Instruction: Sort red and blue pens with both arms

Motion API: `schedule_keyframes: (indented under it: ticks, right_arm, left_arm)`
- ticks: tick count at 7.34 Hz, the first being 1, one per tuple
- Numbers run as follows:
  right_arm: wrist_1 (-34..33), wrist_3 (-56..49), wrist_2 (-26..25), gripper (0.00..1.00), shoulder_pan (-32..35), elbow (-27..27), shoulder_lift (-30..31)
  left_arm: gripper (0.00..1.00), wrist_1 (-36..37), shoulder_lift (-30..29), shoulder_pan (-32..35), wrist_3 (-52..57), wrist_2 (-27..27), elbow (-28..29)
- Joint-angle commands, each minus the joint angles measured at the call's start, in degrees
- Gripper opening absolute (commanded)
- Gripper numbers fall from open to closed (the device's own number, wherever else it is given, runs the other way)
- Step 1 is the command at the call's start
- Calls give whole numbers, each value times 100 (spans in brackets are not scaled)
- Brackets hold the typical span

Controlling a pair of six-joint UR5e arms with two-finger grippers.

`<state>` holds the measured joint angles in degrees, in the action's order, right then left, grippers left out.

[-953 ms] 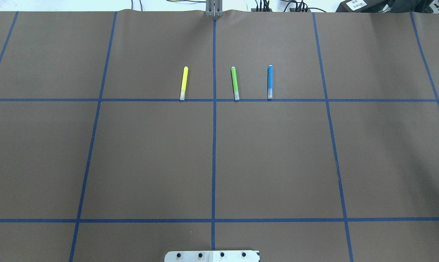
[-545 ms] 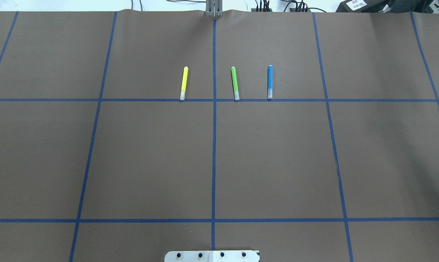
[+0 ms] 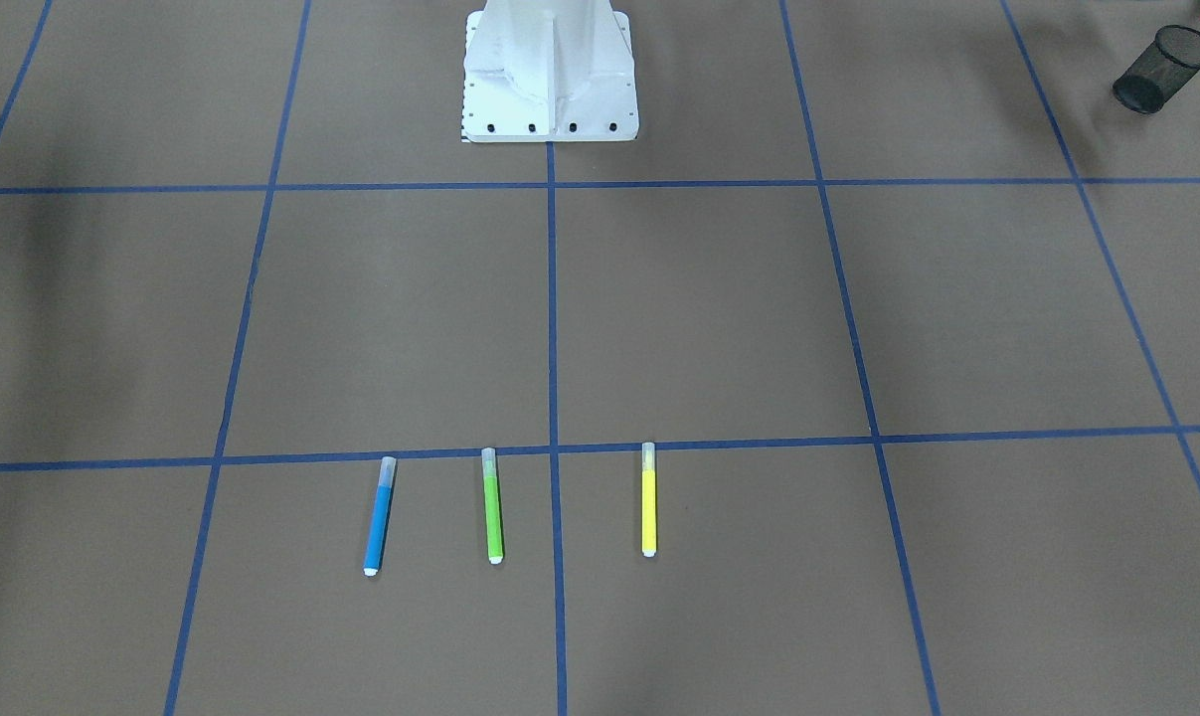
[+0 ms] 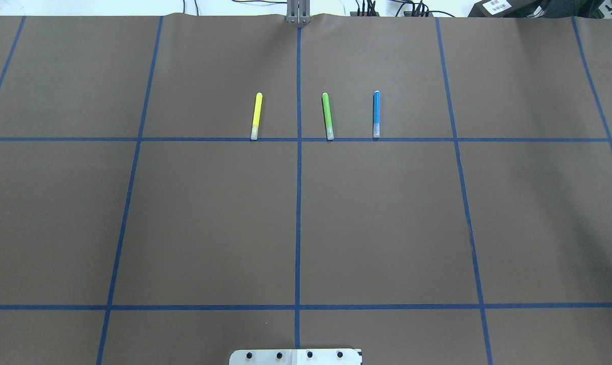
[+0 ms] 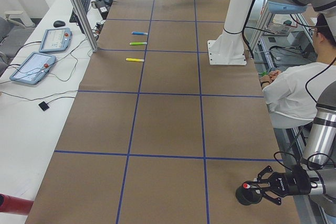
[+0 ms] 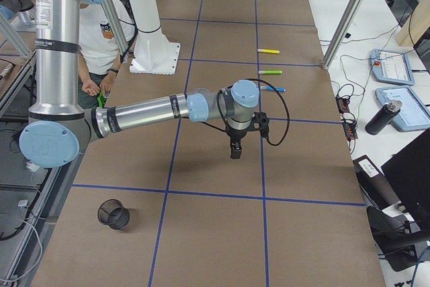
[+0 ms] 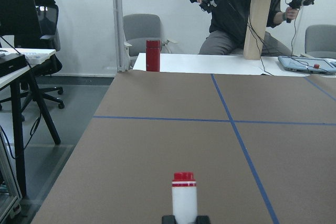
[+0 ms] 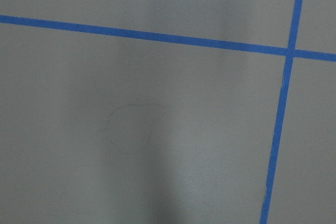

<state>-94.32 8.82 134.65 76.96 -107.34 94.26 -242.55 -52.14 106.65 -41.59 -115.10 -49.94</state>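
The red pen [image 7: 184,198], white-barrelled with a red cap, sticks out level between the fingers of my left gripper [image 7: 184,219], which is shut on it. In the exterior left view that gripper [image 5: 258,188] holds the pen's red tip [image 5: 245,185] over a black mesh cup [image 5: 247,195] at the table's near end. The blue pen [image 4: 376,114] [image 3: 379,517] lies flat on the far half of the table. My right gripper [image 6: 235,150] points down over bare table, well short of the blue pen [image 6: 274,89]; it is open.
A green marker [image 4: 327,115] and a yellow marker [image 4: 256,115] lie parallel to the blue pen. A second mesh cup [image 6: 113,214] stands at the table's far end. The white pedestal [image 3: 550,75] stands mid-table. A person [image 5: 294,87] sits beside the table.
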Motion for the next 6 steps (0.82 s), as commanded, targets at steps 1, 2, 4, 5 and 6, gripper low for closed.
schedule_keyframes:
  ticks: [1, 2, 4, 5, 6]
  right_arm:
    - [-7, -3, 0, 100, 3, 3, 5]
    - [2, 5, 0, 100, 3, -15, 13]
    - [2, 5, 0, 100, 3, -15, 5]
    - [2, 5, -9, 100, 3, -24, 5]
    - [2, -3, -9, 100, 3, -6, 13]
  left_arm:
    - [0, -231, 28, 364, 81, -83, 212]
    - [0, -240, 28, 408, 81, -161, 300]
    - [0, -144, -15, 479, 72, -179, 318]
    - [0, -100, -59, 479, 63, -188, 318]
    - [0, 22, -173, 479, 54, -188, 318]
